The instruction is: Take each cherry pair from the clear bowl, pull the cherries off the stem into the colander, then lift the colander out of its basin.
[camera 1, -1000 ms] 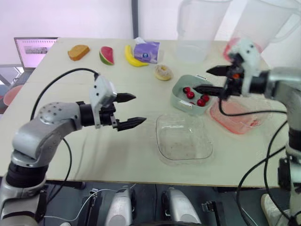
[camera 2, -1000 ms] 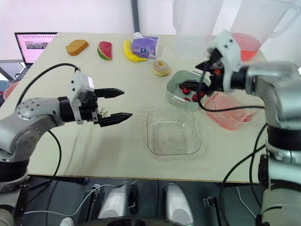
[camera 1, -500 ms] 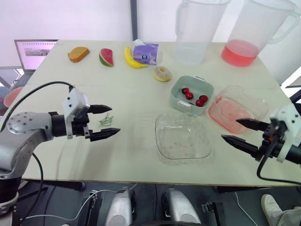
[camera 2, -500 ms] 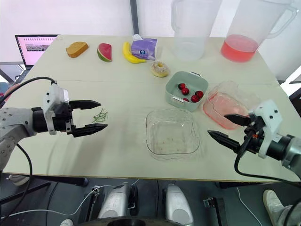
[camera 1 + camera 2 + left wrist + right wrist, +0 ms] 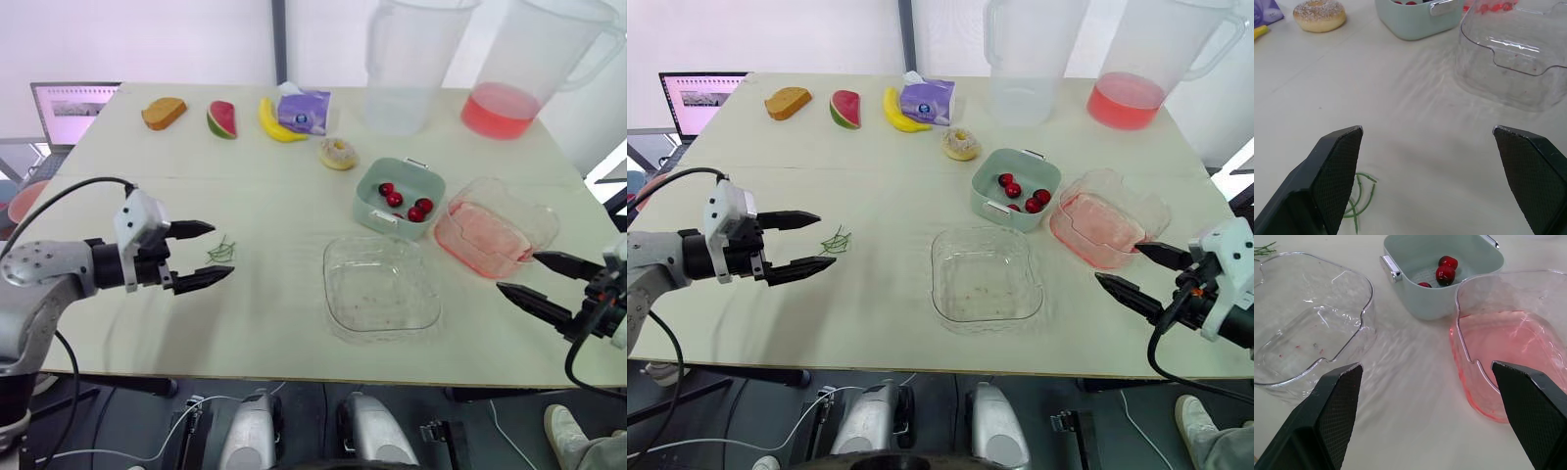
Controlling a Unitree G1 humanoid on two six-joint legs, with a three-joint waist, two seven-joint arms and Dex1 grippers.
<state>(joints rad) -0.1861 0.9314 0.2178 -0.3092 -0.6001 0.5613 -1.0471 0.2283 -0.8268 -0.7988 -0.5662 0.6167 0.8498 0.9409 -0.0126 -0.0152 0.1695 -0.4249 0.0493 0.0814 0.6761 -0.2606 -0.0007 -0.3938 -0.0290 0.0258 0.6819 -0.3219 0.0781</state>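
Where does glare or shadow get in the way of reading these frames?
Right wrist view: white highlights streak the clear bowl wall and the pink-tinted container rim; left wrist view: light ripples on the table beside the bowl; left eye view: soft shadow under the left end effector, nothing hidden.

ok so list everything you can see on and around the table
bread slice: 1, orange-brown, far left
watermelon slice: 1, red and green, beside bread
banana: 1, yellow, far side
tissue packet: 1, purple, beside banana
donut: 1, pale, behind colander
clear pitcher: 1, far side
pitcher of pink liquid: 1, far right
colander: 1, mint green, beside basin
cherries: 5 visible, red, in colander
clear bowl: 1, empty, centre front
basin: 1, pink-tinted, right
stems: few, green, by left gripper
laptop: 1, beyond table's left corner
table: 1, pale
left gripper: black, open
right gripper: black, open
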